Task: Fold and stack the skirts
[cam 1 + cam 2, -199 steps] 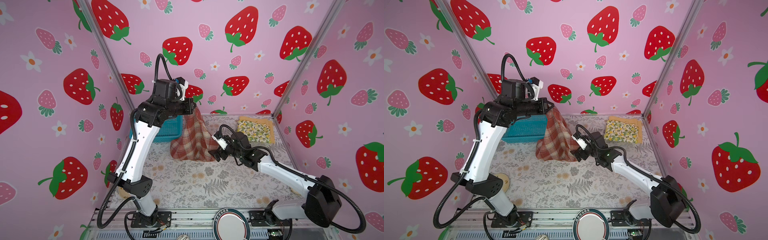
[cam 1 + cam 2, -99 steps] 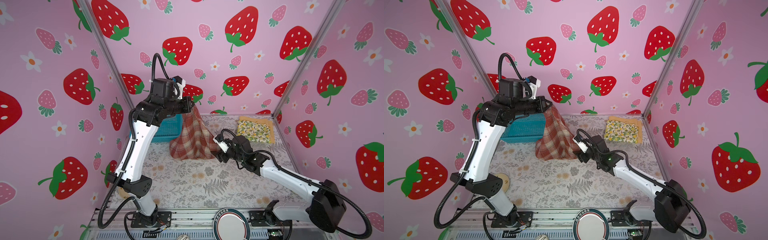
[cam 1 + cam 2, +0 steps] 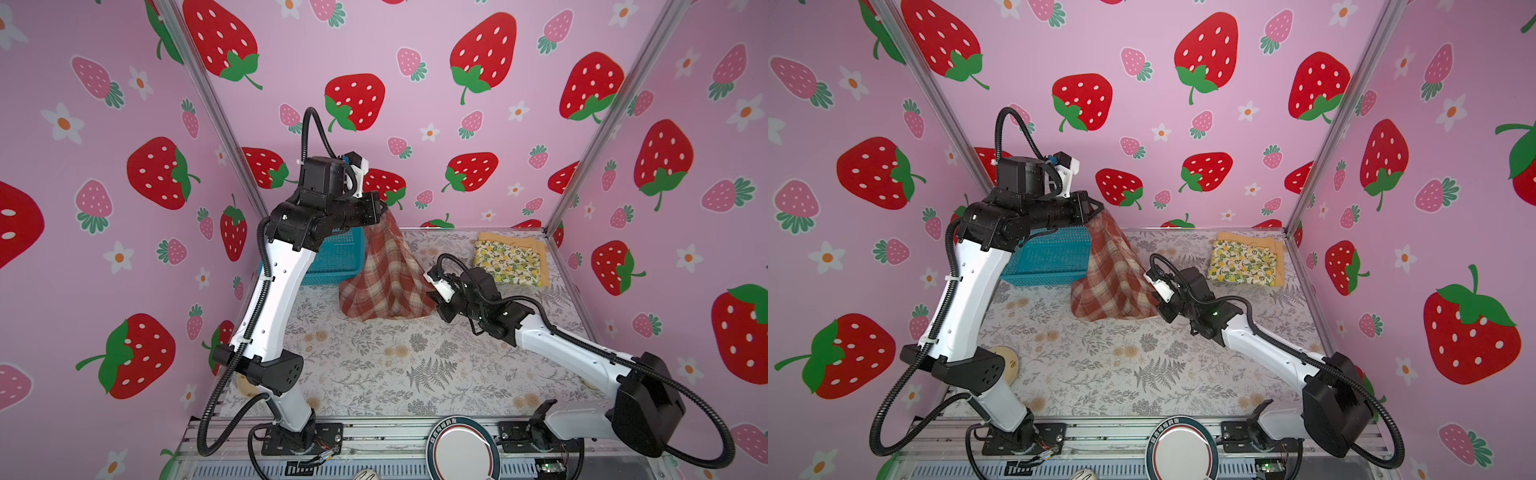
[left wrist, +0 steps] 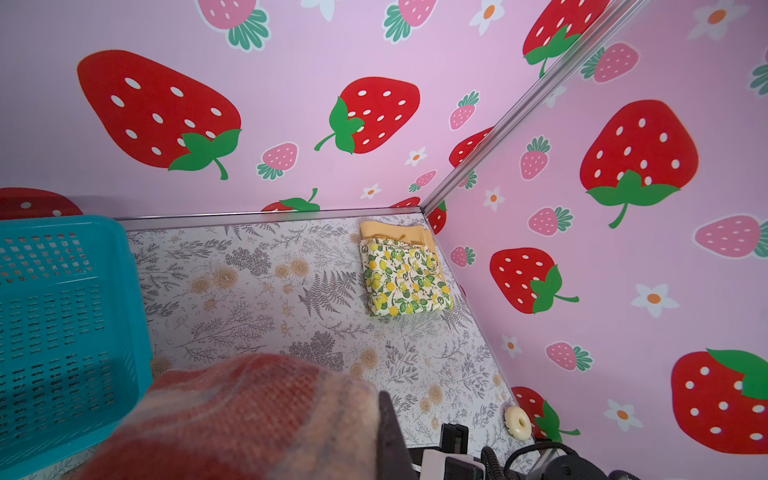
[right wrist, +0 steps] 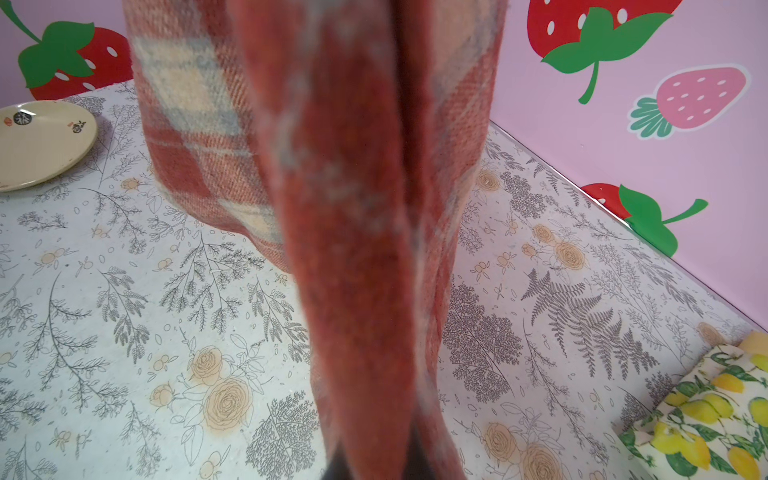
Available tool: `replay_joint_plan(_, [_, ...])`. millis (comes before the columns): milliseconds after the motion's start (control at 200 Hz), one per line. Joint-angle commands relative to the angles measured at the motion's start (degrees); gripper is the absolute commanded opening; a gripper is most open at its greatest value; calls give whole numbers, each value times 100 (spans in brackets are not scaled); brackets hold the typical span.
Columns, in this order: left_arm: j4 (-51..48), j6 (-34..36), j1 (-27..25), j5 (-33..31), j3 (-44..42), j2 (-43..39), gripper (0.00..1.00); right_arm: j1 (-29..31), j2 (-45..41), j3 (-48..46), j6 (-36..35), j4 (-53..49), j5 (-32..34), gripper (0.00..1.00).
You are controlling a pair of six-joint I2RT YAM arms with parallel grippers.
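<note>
The red-brown and cream plaid skirt [image 3: 384,278] hangs like a tent from my left gripper [image 3: 379,210], which is shut on its top, raised above the table. The hem hangs clear above the table. My right gripper [image 3: 433,296] is low at the skirt's right edge, shut on a fold of the plaid cloth [image 5: 361,208]; its jaws are mostly buried in the fabric. In both top views the lemon-print skirt [image 3: 1244,264] lies folded on the mustard-yellow skirt [image 3: 1250,239] in the back right corner. The left wrist view shows plaid cloth [image 4: 249,415] bunched against a dark fingertip [image 4: 388,432].
A teal mesh basket [image 3: 336,257] stands at the back left, just behind the hanging skirt. A cream plate [image 3: 1007,361] lies near the left arm's base. Pink strawberry walls close in the table on three sides.
My right gripper has moved in to the plaid skirt's lower right edge and closed on it. The left gripper still holds the skirt's top, shifted slightly left.
</note>
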Motion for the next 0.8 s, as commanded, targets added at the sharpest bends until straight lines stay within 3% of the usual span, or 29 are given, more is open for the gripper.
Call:
replay_joint_plan(0, [321,-19,53,62,-14,-166,0,-14,-121,176,58,-203,-5,0])
replay_joint_plan(115, [463,-121,66,204,-13,-121,0,-95,-121,494,136,-508,391,0])
replay_joint_plan(270, [529,-412,61,577,581,456,0,-752,-210,1296,252,-1168,719,0])
replay_joint_plan(400, [425,-737,18,888,2236,1583,0,-1453,-39,2626,282,-2038,1087,0])
replay_joint_plan(500, [393,-903,52,727,3361,2162,0,-1531,218,4147,118,-2954,2080,0])
replay_joint_plan(610, [1149,-876,155,-58,2277,1327,0,-1530,236,5317,185,-3607,2700,0])
replay_joint_plan(705, [2086,-824,223,-659,627,236,0,-1506,72,5457,355,-3909,2430,0])
replay_joint_plan(795, [1930,-641,245,-864,194,-123,0,-1474,-50,5217,591,-4203,1912,0])
